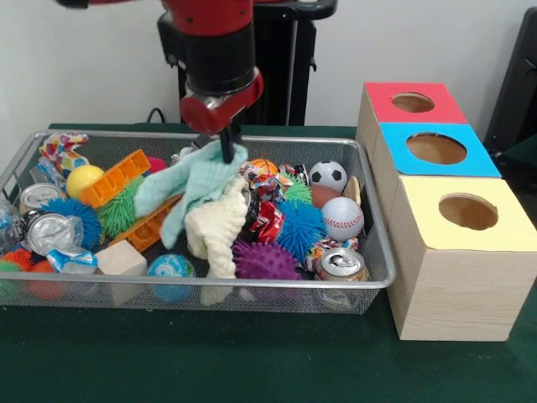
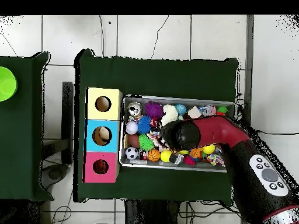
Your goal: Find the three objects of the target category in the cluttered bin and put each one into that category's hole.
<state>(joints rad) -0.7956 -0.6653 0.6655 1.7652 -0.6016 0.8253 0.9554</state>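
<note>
My gripper (image 1: pixel 227 154) hangs over the middle of the wire-mesh bin (image 1: pixel 126 134) and is shut on a knitted mint cloth (image 1: pixel 197 183), which drapes down from the fingers. A cream cloth (image 1: pixel 216 231) lies under it over the toys. No plush animal shows clearly; the cloths and the arm hide the bin's middle. The red-topped box's hole (image 1: pixel 413 102) is at the far right, behind the blue and yellow boxes. In the overhead view the arm (image 2: pixel 193 135) covers the bin (image 2: pixel 175 98) and hides the gripper; the red box's hole (image 2: pixel 100 167) is at the lower left.
The bin holds spiky rubber balls (image 1: pixel 299 227), a baseball (image 1: pixel 342 218), a soccer ball (image 1: pixel 328 175), crushed cans (image 1: pixel 341 265), orange plastic pieces (image 1: pixel 113 178), a yellow ball (image 1: pixel 84 178) and a wooden block (image 1: pixel 122 259). The blue-topped hole (image 1: pixel 436 149) and yellow-topped hole (image 1: pixel 467 211) are nearer the camera.
</note>
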